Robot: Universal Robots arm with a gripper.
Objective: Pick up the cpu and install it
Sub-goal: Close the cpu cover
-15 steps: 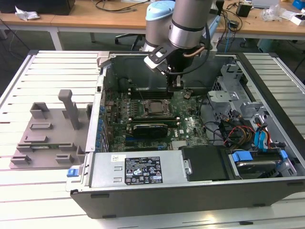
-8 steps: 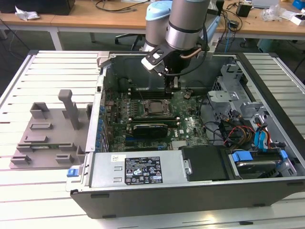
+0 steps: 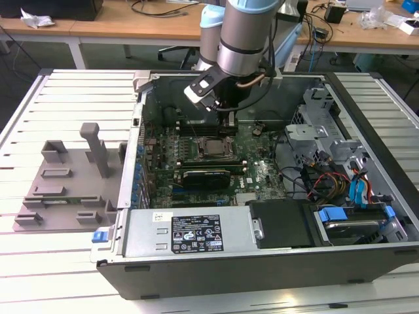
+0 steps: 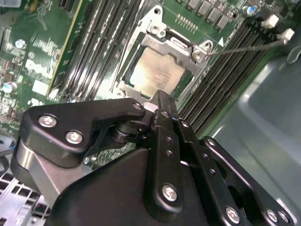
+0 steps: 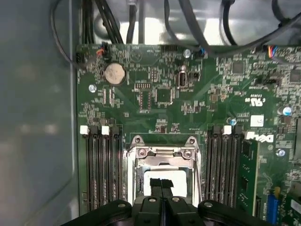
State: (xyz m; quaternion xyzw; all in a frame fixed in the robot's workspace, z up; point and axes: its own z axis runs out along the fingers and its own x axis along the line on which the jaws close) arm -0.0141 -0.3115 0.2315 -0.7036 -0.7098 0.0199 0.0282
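The cpu (image 4: pixel 157 75) is a silvery square chip lying flat in the metal-framed socket (image 4: pixel 162 40) on the green motherboard. In the first wrist view the cpu (image 5: pixel 176 181) shows pale behind the fingertips, inside the socket frame (image 5: pixel 162 153). My gripper (image 4: pixel 160 101) hovers just above the chip's near edge, its two black fingers pressed together with nothing between them. Seen from outside, the gripper (image 3: pixel 228 124) points down into the open computer case, just behind the cpu (image 3: pixel 211 148).
Memory slots (image 5: pixel 101 169) flank the socket on both sides. A thin wire lever (image 4: pixel 244 47) sticks out from the socket corner. The grey fixture tray (image 3: pixel 65 176) stands outside the case, on the exterior view's left. Drive cage and cables (image 3: pixel 327 170) fill the right.
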